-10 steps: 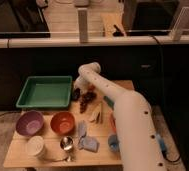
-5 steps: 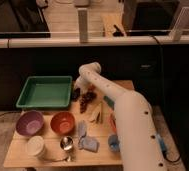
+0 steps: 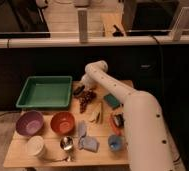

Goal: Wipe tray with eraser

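Hanging tool (image 3: 83,85) just above dark eraser (image 3: 78,91), right of tray (image 3: 44,93)

Count: one tray (image 3: 43,105), two bowls: purple bowl (image 3: 29,123), orange bowl (image 3: 63,122); one white cup (image 3: 36,146); one teal sponge (image 3: 111,101). One gripper (image 3: 81,88), just right of the tray.

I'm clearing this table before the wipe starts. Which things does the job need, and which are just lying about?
Needed: tray, eraser, gripper just right of the tray, by the eraser.
Lying about: purple bowl, orange bowl, teal sponge, white cup, blue cloth.
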You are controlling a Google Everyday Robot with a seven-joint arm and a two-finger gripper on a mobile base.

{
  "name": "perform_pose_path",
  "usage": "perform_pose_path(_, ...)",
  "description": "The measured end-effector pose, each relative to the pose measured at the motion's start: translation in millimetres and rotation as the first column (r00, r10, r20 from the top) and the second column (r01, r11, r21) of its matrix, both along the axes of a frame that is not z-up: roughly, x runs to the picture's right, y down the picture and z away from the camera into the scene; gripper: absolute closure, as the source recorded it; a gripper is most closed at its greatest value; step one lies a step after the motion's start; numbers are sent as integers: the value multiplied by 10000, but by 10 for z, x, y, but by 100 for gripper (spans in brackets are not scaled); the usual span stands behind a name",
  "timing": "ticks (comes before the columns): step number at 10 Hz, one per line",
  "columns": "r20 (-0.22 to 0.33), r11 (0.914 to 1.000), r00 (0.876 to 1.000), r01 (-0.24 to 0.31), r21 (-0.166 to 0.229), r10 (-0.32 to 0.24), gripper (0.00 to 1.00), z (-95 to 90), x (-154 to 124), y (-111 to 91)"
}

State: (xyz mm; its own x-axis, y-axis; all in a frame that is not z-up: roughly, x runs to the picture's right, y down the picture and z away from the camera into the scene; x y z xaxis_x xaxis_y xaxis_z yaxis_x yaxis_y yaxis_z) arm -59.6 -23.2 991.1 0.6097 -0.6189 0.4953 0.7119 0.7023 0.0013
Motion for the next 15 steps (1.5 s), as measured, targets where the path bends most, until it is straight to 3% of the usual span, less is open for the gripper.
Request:
perform_pose_path(3,63,9996,9999,-126,233,125,81,-94,38,-76)
perform_pose_path(7,404,9968,9974,-624,503,604,81,-395,132,-307)
perform_pose_path(10,1026,9933,9911,-918,708,843,81,-618,133,-425)
perform_pose_path(13,2028,9950,9782,-609,787,438,81,-797,-246,-432)
perform_pose_path(15,2913,9972,9565,-55,742,-164,81,-907,-656,-368)
